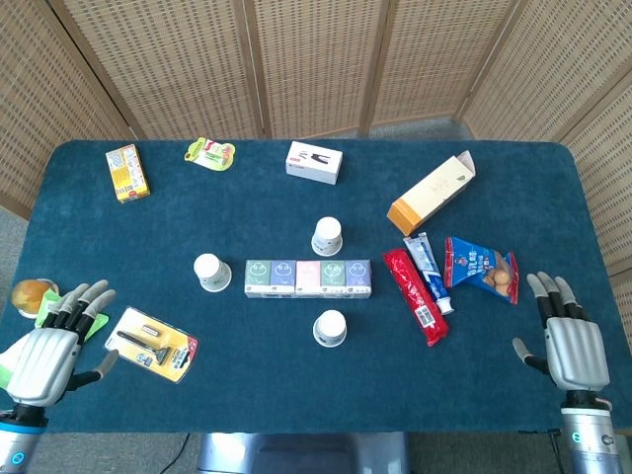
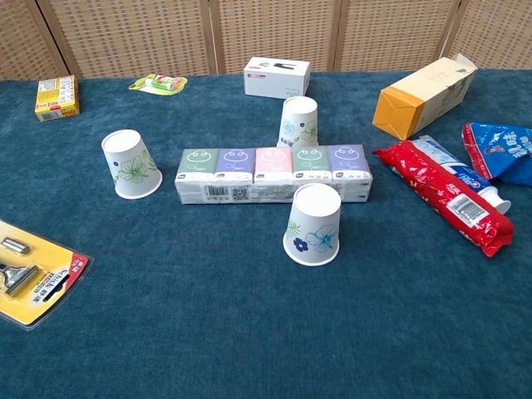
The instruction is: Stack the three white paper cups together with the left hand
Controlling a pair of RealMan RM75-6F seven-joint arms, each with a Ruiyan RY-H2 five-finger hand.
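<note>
Step in hand: nothing is stacked yet; judging by the layout, the first reach is the job now.
Left hand [image 1: 41, 363]: empty, fingers spread, at the near left table edge beside the yellow razor pack [image 1: 151, 344].
Right hand [image 1: 575, 348]: empty too, fingers apart, at the near right edge.
Doing it well: the left cup [image 1: 209, 272] is the nearest, so it seems the sensible first pick; a light side grip should avoid crushing thin paper, then a straight lowering over another cup.
Cups: three, white with floral prints, all upside down and well apart.
Where: the left cup stands just left of the tissue multipack [image 1: 308, 278]; the far cup [image 1: 328, 235] behind it, the near cup [image 1: 331, 327] in front.
</note>
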